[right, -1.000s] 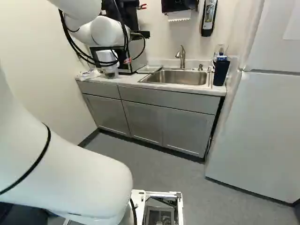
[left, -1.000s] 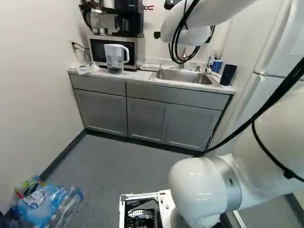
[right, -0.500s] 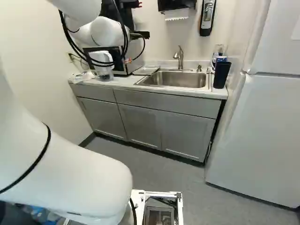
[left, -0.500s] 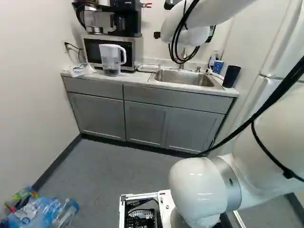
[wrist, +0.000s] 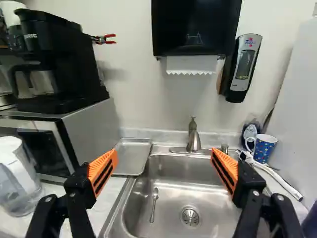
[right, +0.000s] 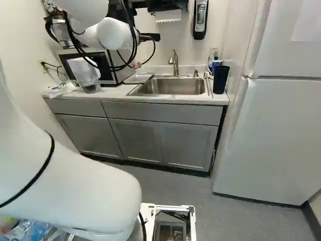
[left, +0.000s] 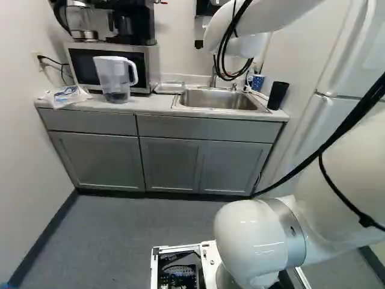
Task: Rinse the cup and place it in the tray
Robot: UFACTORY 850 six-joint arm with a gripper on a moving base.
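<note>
The gripper (left: 199, 44) is mostly hidden behind my wrist at the top of the left base view. In the wrist view the gripper (wrist: 164, 171) stands wide open, nothing between its orange pads, facing the sink (wrist: 171, 196). A blue patterned mug (wrist: 264, 148) stands on the counter at the sink's right, beyond the right finger. Nearer the front there is a tall dark cup (right: 220, 79). Left of the sink lies a shallow metal tray (wrist: 132, 156). The faucet (wrist: 193, 139) rises behind the basin, and a spoon (wrist: 154, 203) rests inside.
A clear pitcher (left: 114, 79) and a plastic bag (left: 65, 96) stand on the counter (left: 150, 107) by the microwave (left: 82, 64), which has a coffee maker on top. The fridge (right: 271, 140) flanks the right side. Plastic bottles (right: 35, 232) lie at lower left of the right base view.
The base has moved, turning rightward: counter, sink and pitcher have shifted left in both base views. My arm holds its pose against its lowest joint.
</note>
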